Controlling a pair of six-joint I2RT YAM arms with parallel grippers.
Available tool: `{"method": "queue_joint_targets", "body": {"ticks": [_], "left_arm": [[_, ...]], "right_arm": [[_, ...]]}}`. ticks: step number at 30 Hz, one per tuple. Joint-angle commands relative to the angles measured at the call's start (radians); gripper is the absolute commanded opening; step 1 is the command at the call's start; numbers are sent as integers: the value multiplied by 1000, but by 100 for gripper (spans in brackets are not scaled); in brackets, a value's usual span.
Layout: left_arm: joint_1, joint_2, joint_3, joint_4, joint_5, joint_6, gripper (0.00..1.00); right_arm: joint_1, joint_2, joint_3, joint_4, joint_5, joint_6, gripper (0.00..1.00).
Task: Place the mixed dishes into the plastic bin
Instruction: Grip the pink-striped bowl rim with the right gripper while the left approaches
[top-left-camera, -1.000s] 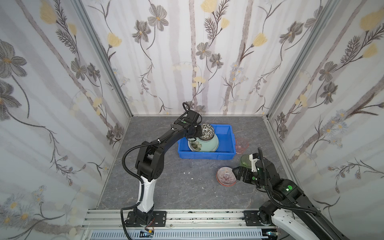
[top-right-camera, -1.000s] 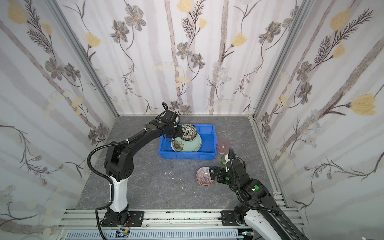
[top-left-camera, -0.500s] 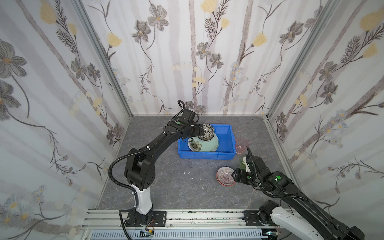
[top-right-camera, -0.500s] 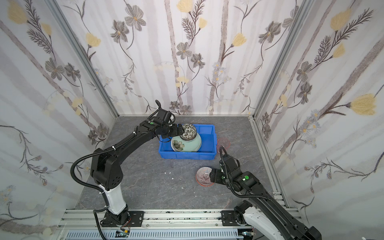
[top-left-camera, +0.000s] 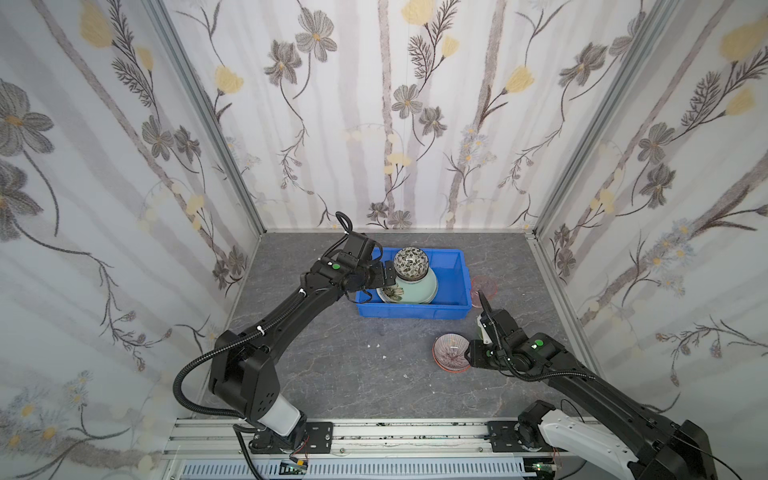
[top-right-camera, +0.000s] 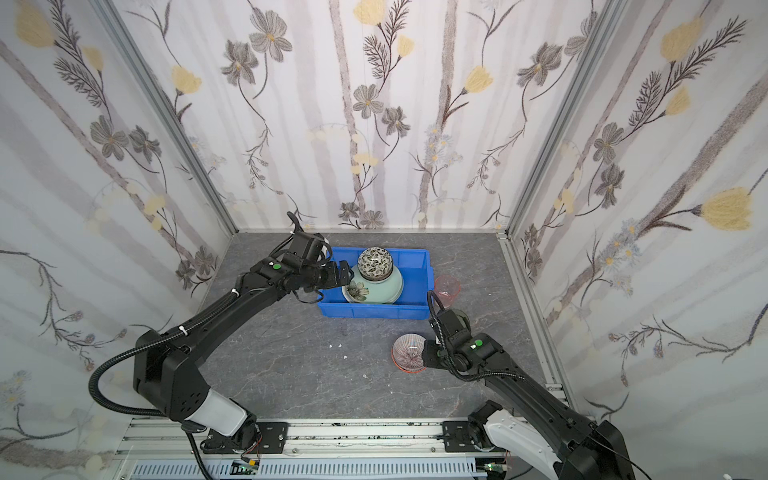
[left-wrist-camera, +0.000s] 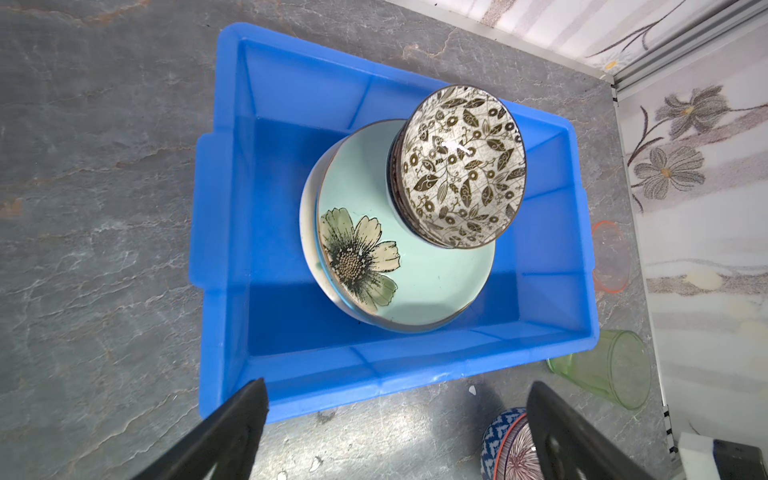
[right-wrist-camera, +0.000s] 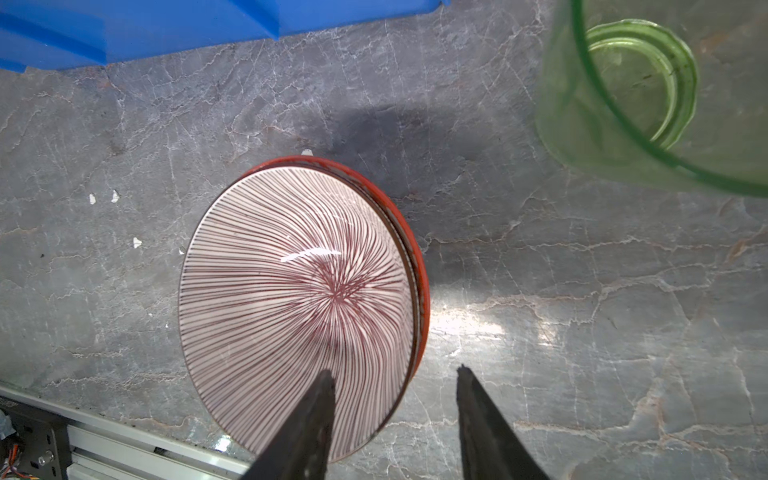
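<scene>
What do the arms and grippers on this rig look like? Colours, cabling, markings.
The left arm and right arm are matte black, boxy joints, white segment near the base, a green dot by the wrist. A black corrugated hose loops off the left arm's elbow joint; a thin black cable runs along the right. The left gripper and right gripper have flat, tapered black fingers.

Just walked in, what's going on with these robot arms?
They are loading dishes into the blue bin. It holds a mint flower plate with a black-and-white bowl on top; the left gripper hangs open beside them. The right gripper straddles the rim of the striped bowl on the table, jaws not visibly clamped. A green tumbler and a pink tumbler stand outside the bin.
</scene>
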Motion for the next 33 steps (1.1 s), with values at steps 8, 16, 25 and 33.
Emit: {"method": "queue_joint_targets", "body": {"ticks": [8, 16, 25, 33], "left_arm": [[-1, -112, -123, 7, -43, -41, 100], [-5, -162, -202, 10, -48, -75, 100], [-110, -197, -274, 16, -84, -135, 100], [-188, -239, -318, 26, -116, -207, 100]], "right_arm": [[3, 86, 26, 80, -1, -47, 30], [3, 132, 63, 65, 29, -82, 18], [2, 169, 89, 78, 22, -113, 8], [1, 188, 112, 78, 17, -134, 2]]}}
